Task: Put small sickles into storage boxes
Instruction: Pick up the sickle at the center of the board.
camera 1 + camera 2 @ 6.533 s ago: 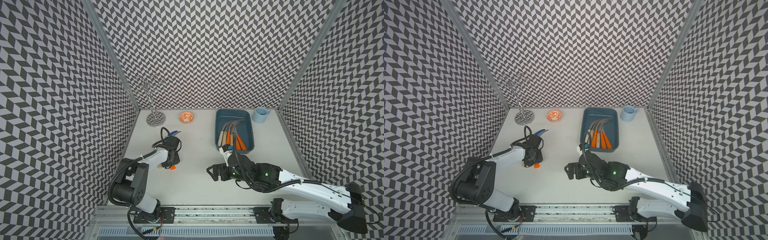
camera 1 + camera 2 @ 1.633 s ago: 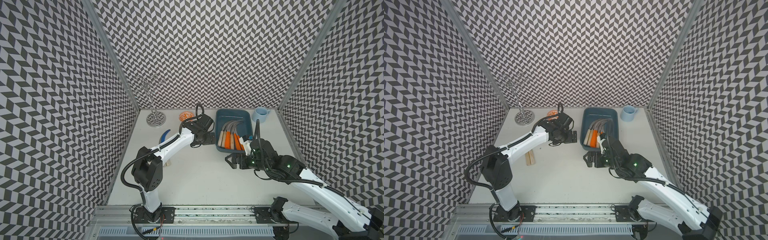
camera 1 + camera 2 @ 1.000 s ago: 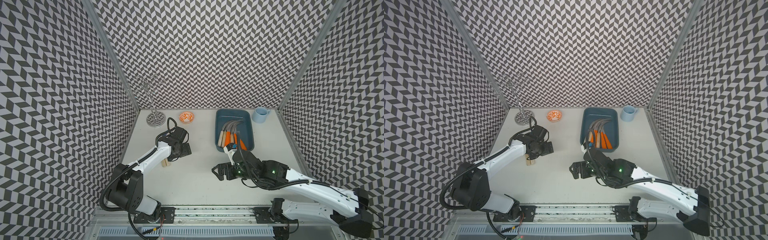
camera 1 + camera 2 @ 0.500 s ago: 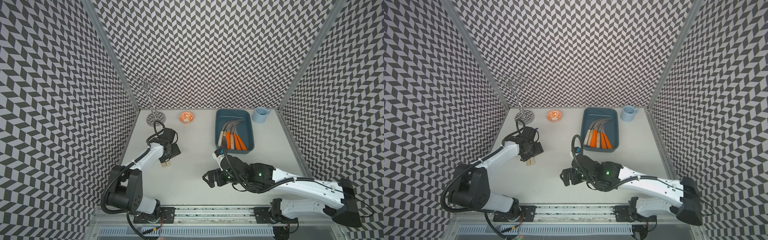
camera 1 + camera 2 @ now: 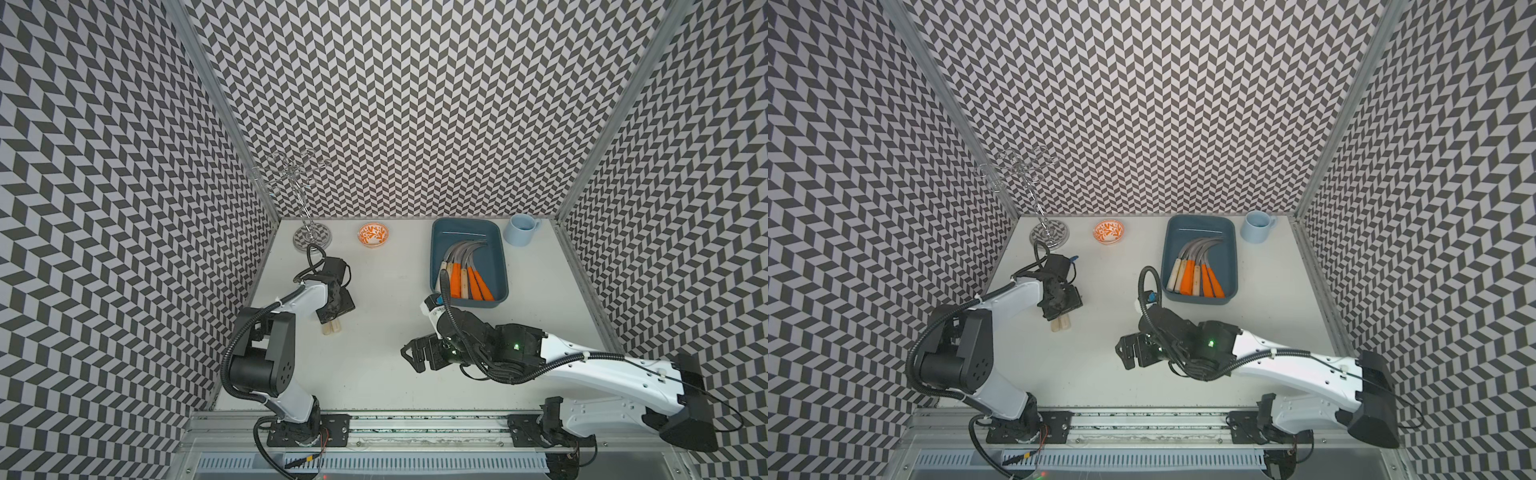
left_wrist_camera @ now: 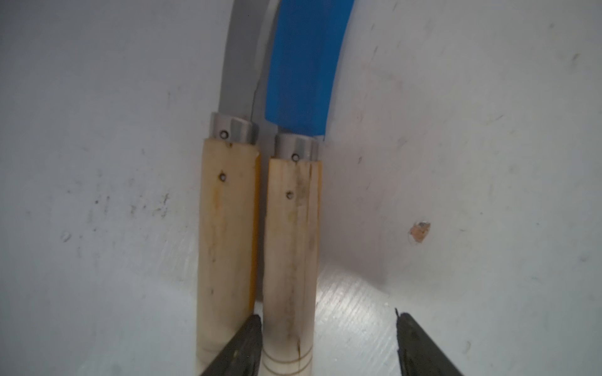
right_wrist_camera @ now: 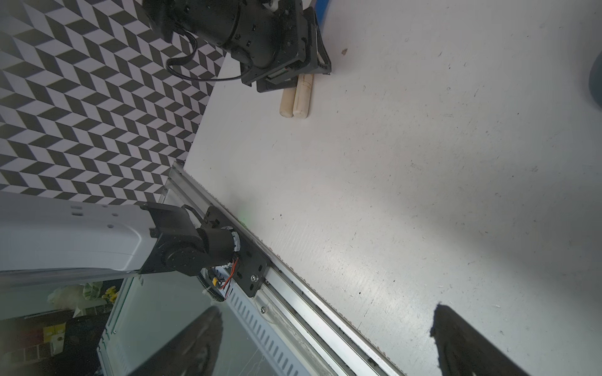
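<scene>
left jaws, spread apart, straddle the handle of the blue sickle (image 6: 291, 211) on the counter (image 5: 374, 374), tray (image 5: 494, 257) at its 2 o'clock. clench squarely, leaving the neighbour sickle (image 6: 228, 211) out. right jaws released, empty.

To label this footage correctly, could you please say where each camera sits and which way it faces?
Both top views: high over the front rail, looking down on table, tray, left arm and right arm.
Left wrist: just above two wooden-handled sickles; left tool straddles one handle.
Right wrist: low, facing the left arm; right tool shows, open.
Shared by all: those handles.
</scene>
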